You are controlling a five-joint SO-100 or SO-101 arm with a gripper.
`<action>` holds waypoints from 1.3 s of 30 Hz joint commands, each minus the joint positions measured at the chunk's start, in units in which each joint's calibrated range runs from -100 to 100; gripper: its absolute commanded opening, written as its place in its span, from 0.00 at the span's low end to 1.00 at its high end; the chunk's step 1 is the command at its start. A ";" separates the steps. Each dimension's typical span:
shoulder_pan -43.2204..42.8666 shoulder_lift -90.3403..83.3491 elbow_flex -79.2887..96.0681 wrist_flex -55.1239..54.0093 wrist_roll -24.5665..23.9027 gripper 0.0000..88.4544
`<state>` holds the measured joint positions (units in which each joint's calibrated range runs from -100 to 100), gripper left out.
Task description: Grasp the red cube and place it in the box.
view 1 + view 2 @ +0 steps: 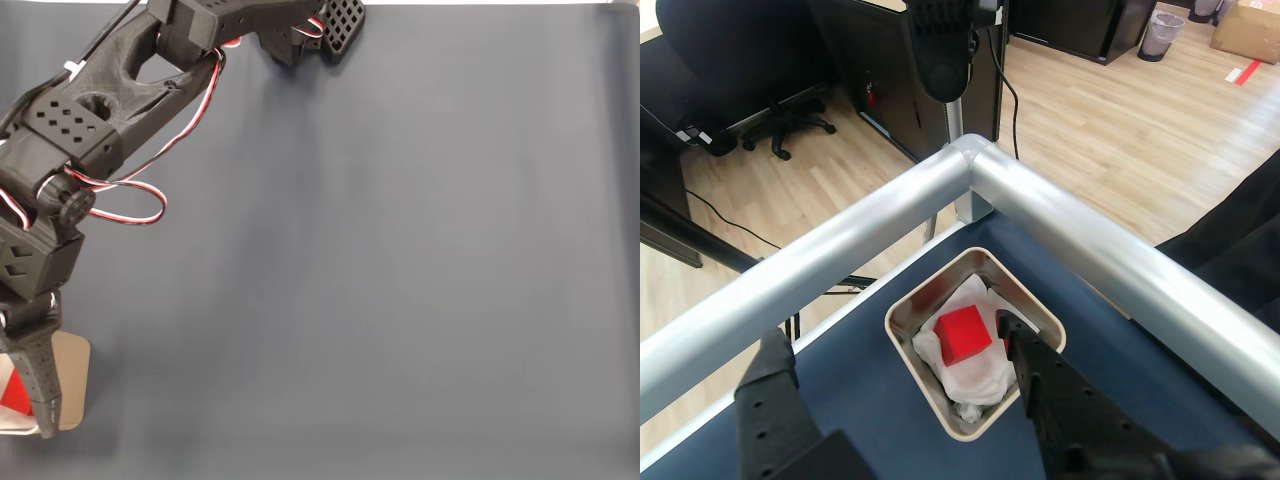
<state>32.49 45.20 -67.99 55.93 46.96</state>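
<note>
Red cube (965,335) rests free on crumpled white lining inside the box (902,345) at the bench corner, claw (895,375) spread wide above it, so release looks complete.

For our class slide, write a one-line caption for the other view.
Red cube lies on white crumpled lining inside the box, between the open pincer's two black fingers.

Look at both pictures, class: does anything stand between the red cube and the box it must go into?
Nothing visible does. In the other view the red cube already lies inside the box, on crumpled white material, with the open gripper above it, one finger right beside the cube.
</note>
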 commanded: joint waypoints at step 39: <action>-22.90 -61.49 69.27 -3.96 -1.61 0.00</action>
<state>12.39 -8.21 -2.98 53.22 45.40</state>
